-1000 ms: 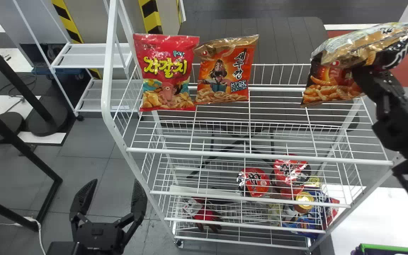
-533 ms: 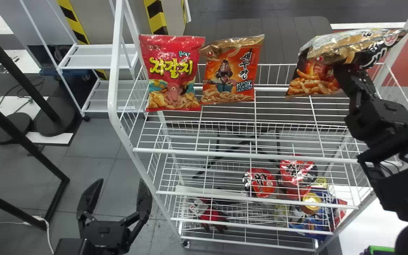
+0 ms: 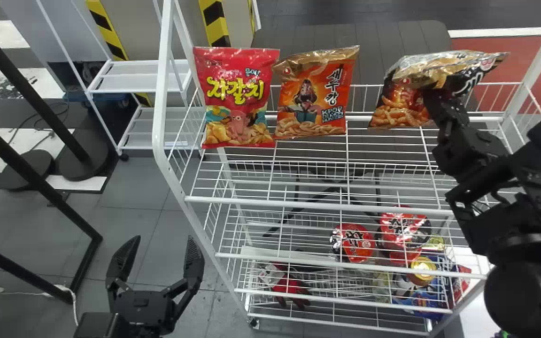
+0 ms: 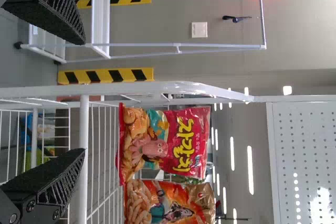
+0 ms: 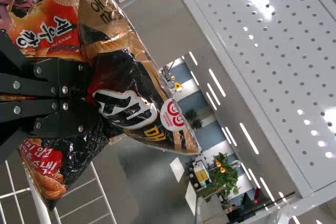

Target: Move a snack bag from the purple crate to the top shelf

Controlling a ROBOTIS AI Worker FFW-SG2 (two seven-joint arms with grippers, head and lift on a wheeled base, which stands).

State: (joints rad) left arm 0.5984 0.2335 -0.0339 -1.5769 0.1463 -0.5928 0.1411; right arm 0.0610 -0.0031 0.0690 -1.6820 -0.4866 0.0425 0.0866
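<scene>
Placing step, seemingly: right pincer [image 3: 432, 95] clenched on black-and-gold snack bag [image 3: 439, 70], held up at top shelf [image 3: 317, 204], right of orange snack bag [image 3: 312, 96]; next, settle it upright, then release; left pincer [image 3: 163, 238] parked, spread.

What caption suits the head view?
Black robot arm holding a shiny gold-and-black snack bag at a white wire rack.

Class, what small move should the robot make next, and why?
Probably ease the black bag left, toward the orange bag: the right fingers grip it up at the top shelf, and a gap separates the two bags.
</scene>
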